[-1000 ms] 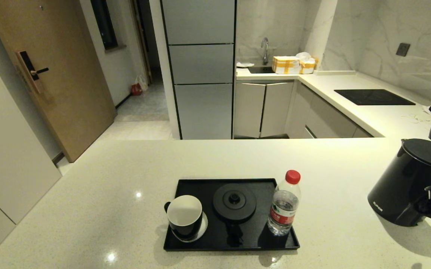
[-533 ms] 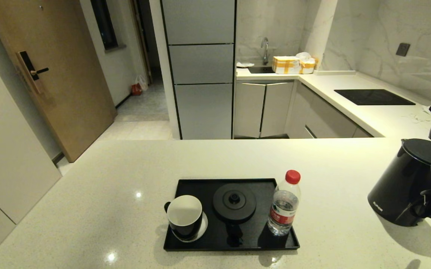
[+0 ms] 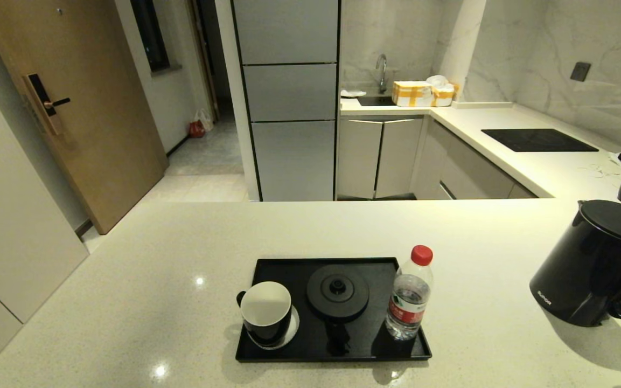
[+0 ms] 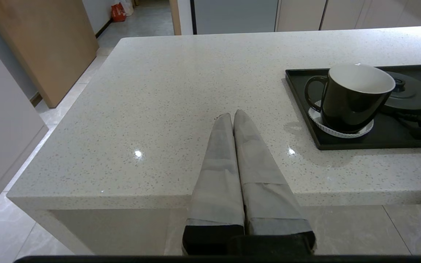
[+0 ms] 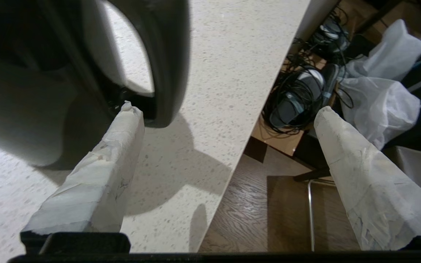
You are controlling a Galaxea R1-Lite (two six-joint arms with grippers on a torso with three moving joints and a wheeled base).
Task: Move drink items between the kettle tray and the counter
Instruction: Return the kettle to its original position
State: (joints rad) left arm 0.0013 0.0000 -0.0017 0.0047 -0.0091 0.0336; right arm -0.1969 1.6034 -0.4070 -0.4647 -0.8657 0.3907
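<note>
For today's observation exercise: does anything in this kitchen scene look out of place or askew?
Yes. The kettle stands on the counter, far from its empty base disc on the tray. The open right gripper is beside its handle.

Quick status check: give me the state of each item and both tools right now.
kettle: upright on the counter, off its base, lid shut.
mug: upright on the coaster in the tray.
bottle: upright, capped, in the tray.
right tool: open, by the kettle handle.
left tool: shut, idle.
</note>
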